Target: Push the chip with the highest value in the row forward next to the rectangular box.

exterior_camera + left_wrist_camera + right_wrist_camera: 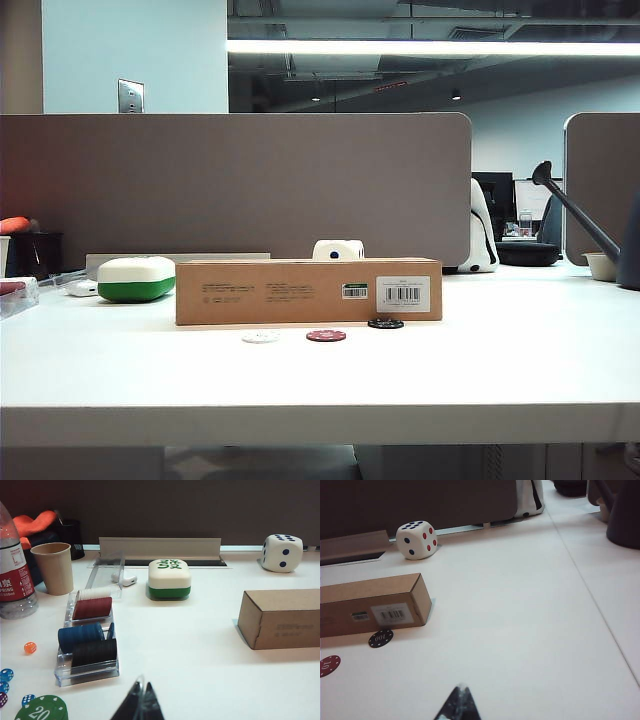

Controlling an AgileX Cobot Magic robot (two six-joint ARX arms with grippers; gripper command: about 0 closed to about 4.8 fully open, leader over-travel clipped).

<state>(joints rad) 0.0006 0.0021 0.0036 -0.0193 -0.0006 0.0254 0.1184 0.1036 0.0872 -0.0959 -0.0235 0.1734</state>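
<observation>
The black chip (385, 323) (381, 638), marked 100, lies flat right against the front of the rectangular box (308, 291) (370, 605) (282, 617), below its barcode label. The dark red chip (326, 335) (329, 665) and the white chip (261, 337) lie a little nearer the table's front edge, to the left of the black one. My right gripper (461, 686) is shut and empty, over bare table well back from the black chip. My left gripper (142, 685) is shut and empty, near a chip tray. Neither arm shows in the exterior view.
A white-and-green rounded case (136, 278) (169, 578) stands left of the box, and a big white die (417, 540) (282, 553) behind it. By the left gripper are a clear chip tray (90, 640), a paper cup (53, 567), a bottle (12, 575) and a green chip (42, 712).
</observation>
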